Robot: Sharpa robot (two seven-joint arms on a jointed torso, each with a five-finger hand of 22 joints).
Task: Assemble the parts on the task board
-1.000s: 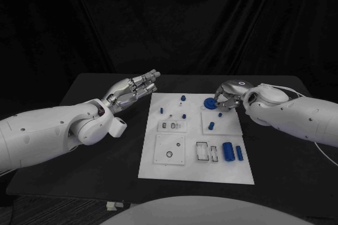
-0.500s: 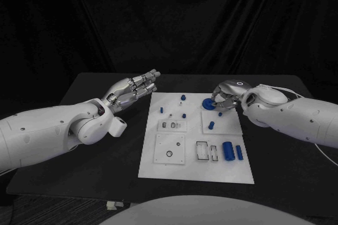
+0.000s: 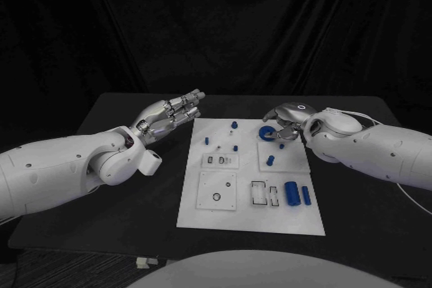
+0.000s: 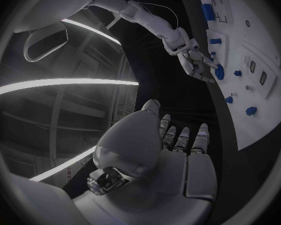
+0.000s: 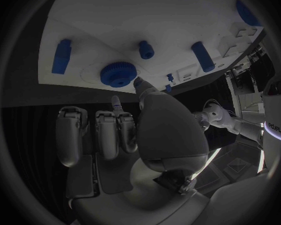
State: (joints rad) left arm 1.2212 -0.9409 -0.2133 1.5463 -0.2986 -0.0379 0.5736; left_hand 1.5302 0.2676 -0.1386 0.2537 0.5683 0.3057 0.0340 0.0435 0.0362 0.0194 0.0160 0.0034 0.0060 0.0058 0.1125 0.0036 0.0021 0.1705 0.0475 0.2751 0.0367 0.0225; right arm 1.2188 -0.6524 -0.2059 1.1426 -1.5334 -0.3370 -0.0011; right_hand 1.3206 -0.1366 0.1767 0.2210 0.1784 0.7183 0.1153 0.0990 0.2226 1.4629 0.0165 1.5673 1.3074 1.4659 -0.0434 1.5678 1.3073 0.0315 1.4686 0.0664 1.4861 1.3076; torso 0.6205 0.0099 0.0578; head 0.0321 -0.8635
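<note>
The white task board [image 3: 252,210] lies in the middle of the black table. A blue gear [image 3: 266,134] lies flat on the board's far right part, inside a circle mark [image 5: 118,75]. My right hand [image 3: 284,122] hovers just right of the gear, its thumb tip [image 5: 138,83] at the gear's rim and the other fingers held back from it; it grips nothing. My left hand [image 3: 171,117] floats off the board's far left corner, fingers straight and side by side, empty. The left wrist view shows the right hand [image 4: 193,60] beside the gear [image 4: 219,72].
Small blue pegs [image 3: 233,124] [image 3: 205,140] [image 3: 281,146] stand on the board's far half. A large blue cylinder [image 3: 291,192] and a thinner one [image 3: 306,195] lie near its right edge. Bare black table [image 3: 135,207] flanks the board.
The right hand has moved slightly left and opened its fingers at the gear, which now shows more fully. The left hand has not moved.
</note>
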